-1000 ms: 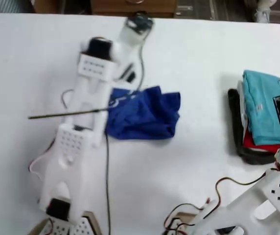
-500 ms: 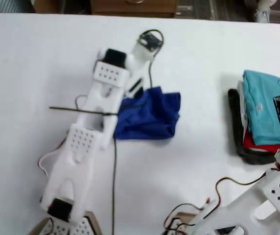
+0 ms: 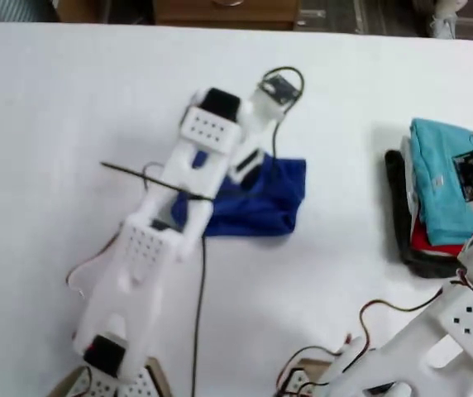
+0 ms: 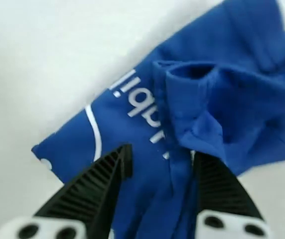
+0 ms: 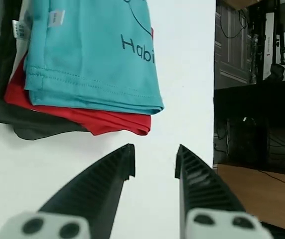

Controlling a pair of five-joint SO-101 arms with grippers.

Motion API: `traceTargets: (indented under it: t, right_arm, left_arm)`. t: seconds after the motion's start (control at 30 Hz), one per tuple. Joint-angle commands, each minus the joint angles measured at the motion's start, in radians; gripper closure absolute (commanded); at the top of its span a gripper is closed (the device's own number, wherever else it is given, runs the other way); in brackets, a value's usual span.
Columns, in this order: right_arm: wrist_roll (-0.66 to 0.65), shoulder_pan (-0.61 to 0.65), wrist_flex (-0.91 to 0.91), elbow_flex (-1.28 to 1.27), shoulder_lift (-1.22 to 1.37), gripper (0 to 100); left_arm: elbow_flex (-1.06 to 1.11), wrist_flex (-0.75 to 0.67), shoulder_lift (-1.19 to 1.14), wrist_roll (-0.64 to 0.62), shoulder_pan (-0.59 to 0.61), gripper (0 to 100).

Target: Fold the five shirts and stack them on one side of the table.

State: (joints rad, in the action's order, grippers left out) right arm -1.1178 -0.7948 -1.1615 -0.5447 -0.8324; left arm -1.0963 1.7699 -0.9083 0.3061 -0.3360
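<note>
Starting at the left, we see the left arm (image 3: 150,248) stretching from the table's (image 3: 54,124) near edge toward its middle. The left gripper (image 4: 161,158) is over the blue shirt (image 3: 261,203), its jaws spread apart with a bunched ridge of blue cloth between them. We cannot tell whether they grip it. The blue shirt lies crumpled near the middle of the table. Well apart, at the right edge, sits the stack: teal shirt (image 3: 443,182) on top, red shirt (image 3: 435,242) under it, black shirt (image 3: 402,215) lowest. By the near right corner, the right gripper (image 5: 155,159) hangs just beside the stack, jaws parted, holding nothing.
</note>
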Motion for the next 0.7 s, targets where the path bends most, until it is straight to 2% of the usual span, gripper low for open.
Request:
traceTargets:
  t: [0.0,0.2,0.37,0.5,0.67]
  right_arm:
    - [0.009,0.033,0.013,-0.026,-0.018,85.8]
    - [0.048,0.053,0.022,-0.057,-0.018,85.8]
    - [0.091,0.051,0.044,-0.058,-0.018,85.8]
    - [0.092,0.051,0.042,-0.066,-0.018,85.8]
    - [0.086,0.051,0.042,-0.101,-0.019,85.8]
  left_arm:
    - [0.157,0.017,0.216,-0.008,-0.041,78]
    - [0.387,0.014,0.384,-0.006,-0.081,78]
    - [0.394,-0.034,0.48,0.0,-0.005,78]
    - [0.401,-0.101,0.433,0.0,0.075,78]
    - [0.407,-0.192,0.304,-0.008,0.097,78]
